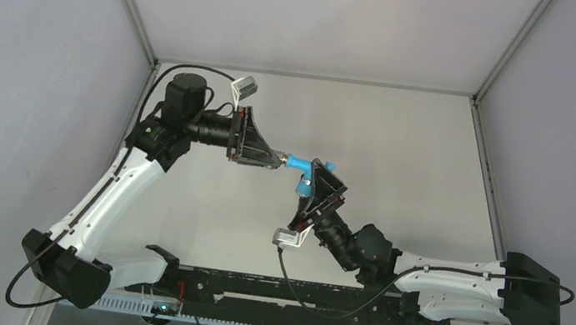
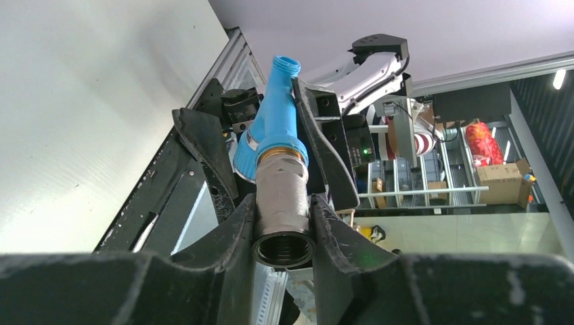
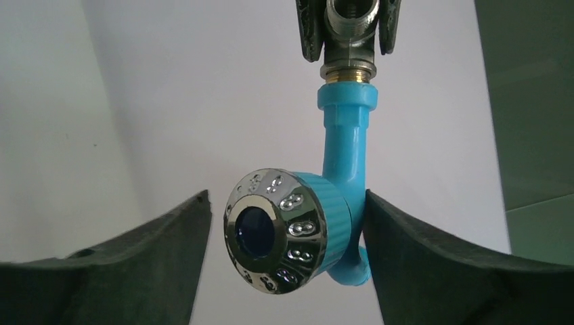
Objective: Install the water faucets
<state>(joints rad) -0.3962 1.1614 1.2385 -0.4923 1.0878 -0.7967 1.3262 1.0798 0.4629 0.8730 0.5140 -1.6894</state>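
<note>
**Holding tap and fitting mid-air over the table**

Left arm and right arm meet nose to nose above centre. Left gripper clamps the grey metal fitting, apparently as the fixed anchor. Right gripper stands wide around the blue tap. One finger is against its body, the other clear of the chrome knob, probably between turns.

Blue bent tap, chrome-faced knob, grey metal fitting joined on its end, aloft.
</note>
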